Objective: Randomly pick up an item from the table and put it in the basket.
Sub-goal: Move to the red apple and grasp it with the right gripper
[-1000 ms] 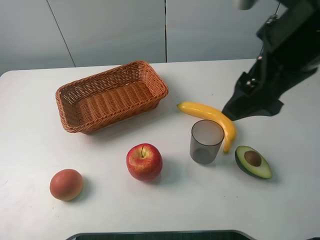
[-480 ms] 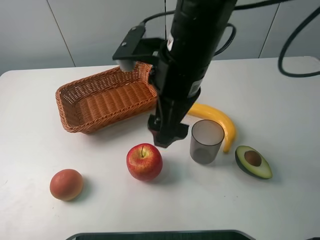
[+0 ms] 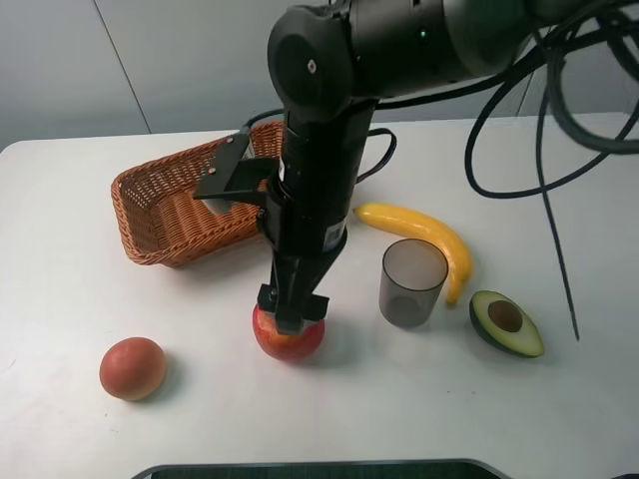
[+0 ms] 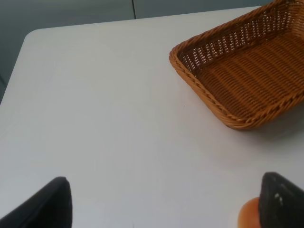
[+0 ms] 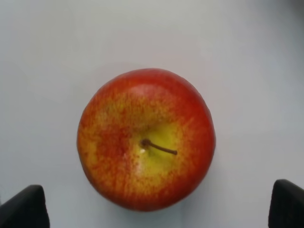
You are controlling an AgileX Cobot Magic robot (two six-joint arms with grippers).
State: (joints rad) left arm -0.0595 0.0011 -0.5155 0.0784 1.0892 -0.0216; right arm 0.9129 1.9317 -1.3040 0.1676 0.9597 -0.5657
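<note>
The red apple (image 3: 289, 342) with yellowish streaks sits on the white table (image 3: 80, 269) in front of the wicker basket (image 3: 165, 205). My right gripper (image 3: 293, 315) reaches across from the right and hangs straight over the apple, just above or touching its top. In the right wrist view the apple (image 5: 146, 137) lies stem-up, centred between the two wide-apart fingertips (image 5: 21, 207); the right gripper (image 5: 154, 214) is open. My left gripper (image 4: 166, 204) is open and empty over bare table, with the basket (image 4: 247, 71) ahead of it. It is out of the exterior view.
A dull orange-brown fruit (image 3: 132, 368) lies front left and shows at the left wrist view's edge (image 4: 248, 216). A grey translucent cup (image 3: 411, 282), a banana (image 3: 424, 228) and an avocado half (image 3: 506, 322) lie right of the apple. Black cables (image 3: 544, 170) hang at the right.
My right arm swung from the back right across to the middle, then came down and left until its gripper is over the apple. The objects have not moved.
</note>
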